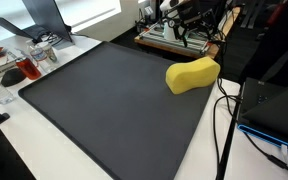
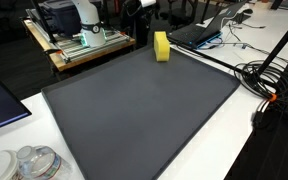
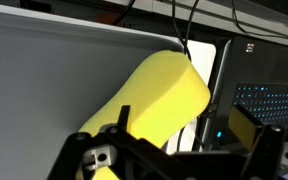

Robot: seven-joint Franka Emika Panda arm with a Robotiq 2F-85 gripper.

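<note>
Your gripper [image 3: 182,128] is showing in the wrist view, where its black frame is filling the lower edge and its jaws are standing wide apart with nothing clamped between them. The yellow sponge [image 3: 159,100] is sitting directly ahead of the gripper in that view, and its rounded end is appearing in the gap between the jaws. I cannot tell from this angle whether either jaw is touching it. In both exterior views the sponge [image 1: 192,74] is lying on the dark grey mat [image 1: 104,100], close to the mat's far corner and just inside its edge. It is showing its long side in an exterior view and its narrow end [image 2: 161,45] in an exterior view. The mat [image 2: 134,110] is covering most of the white bench [image 1: 24,140]. An open laptop [image 2: 209,32] is sitting just beyond the sponge, off the mat. In the wrist view the black laptop [image 3: 269,100] with small blue lights is standing beside the sponge. Black cables [image 2: 269,80] are trailing over the bench past the mat's edge, right beside the sponge. A wooden cart [image 2: 79,45] carrying equipment is standing behind the bench. Clear containers [image 2: 34,162] are resting on the bench at the mat's near corner, at the opposite end from the sponge. Plastic bottles are standing just off the mat's left edge, well apart from the sponge.
</note>
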